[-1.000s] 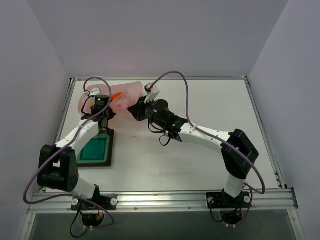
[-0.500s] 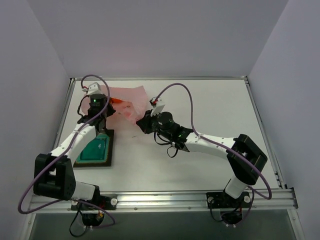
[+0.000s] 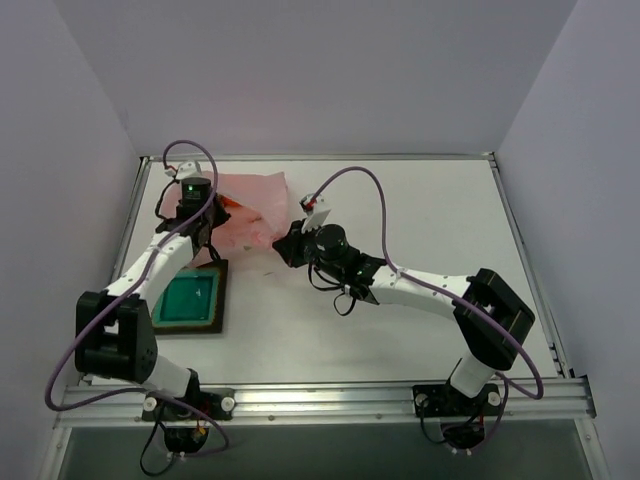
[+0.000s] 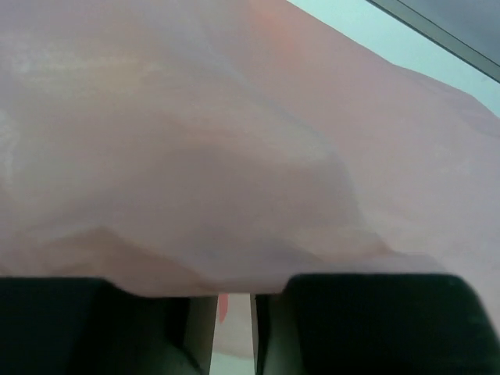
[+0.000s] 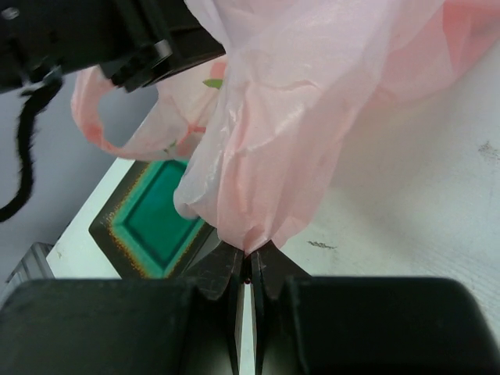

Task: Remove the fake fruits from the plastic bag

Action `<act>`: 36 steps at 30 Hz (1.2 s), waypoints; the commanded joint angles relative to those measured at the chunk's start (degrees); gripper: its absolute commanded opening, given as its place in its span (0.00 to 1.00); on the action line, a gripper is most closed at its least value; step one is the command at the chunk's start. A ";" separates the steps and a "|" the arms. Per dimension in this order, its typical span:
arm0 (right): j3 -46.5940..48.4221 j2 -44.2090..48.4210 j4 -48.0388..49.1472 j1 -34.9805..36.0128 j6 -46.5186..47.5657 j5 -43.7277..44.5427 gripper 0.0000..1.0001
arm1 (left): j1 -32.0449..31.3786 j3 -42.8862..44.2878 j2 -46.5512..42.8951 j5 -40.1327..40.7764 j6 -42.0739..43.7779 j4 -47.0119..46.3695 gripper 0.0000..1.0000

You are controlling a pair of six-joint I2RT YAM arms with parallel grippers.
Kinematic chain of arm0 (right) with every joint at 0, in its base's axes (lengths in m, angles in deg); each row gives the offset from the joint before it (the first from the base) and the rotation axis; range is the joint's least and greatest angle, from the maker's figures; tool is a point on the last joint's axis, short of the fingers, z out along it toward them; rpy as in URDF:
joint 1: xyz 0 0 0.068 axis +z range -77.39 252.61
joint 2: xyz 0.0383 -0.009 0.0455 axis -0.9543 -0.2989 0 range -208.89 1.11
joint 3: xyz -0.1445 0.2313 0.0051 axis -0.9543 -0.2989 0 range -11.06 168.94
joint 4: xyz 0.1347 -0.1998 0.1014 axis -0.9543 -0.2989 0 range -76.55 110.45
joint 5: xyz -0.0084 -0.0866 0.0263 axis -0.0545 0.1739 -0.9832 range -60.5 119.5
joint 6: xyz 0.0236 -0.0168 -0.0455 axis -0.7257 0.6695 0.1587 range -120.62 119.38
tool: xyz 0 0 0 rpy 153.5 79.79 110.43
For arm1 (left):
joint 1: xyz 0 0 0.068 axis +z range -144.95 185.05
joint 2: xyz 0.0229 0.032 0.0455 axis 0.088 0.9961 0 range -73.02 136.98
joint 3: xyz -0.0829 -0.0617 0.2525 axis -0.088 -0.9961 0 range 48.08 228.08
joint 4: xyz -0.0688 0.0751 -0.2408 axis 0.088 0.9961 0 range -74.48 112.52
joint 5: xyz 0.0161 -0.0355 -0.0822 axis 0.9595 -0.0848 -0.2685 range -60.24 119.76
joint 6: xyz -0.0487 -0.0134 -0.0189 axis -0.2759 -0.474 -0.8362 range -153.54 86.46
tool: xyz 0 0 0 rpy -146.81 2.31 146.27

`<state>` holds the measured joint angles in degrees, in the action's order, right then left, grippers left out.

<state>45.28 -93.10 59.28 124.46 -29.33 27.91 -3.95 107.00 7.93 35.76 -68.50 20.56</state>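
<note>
The pink plastic bag lies crumpled at the far left of the table. My right gripper is shut on a gathered corner of it, and the film rises bunched above the jaws. My left gripper is pressed against the bag's left side. In the left wrist view the bag fills the frame and drapes over the fingertips. Those jaws stand slightly open, with a narrow gap. An orange fruit shows through the film. A small green piece shows inside the bag.
A dark square tray with a teal inside lies on the table near the left arm, just below the bag. The metal frame rail runs close along the left side. Grey walls enclose the table.
The right gripper drew the bag's corner towards the near side. The left arm moved back and left, and its jaws parted a little. The bag spread flatter and its shape changed.
</note>
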 commanded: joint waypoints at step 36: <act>12.04 -11.43 5.99 -0.09 -1.26 -2.90 0.00 | 2.49 10.52 19.87 11.31 5.80 -15.25 0.18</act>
<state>54.66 -104.19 61.40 124.46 -29.79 25.81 -0.97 117.68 33.26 47.00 -58.51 5.22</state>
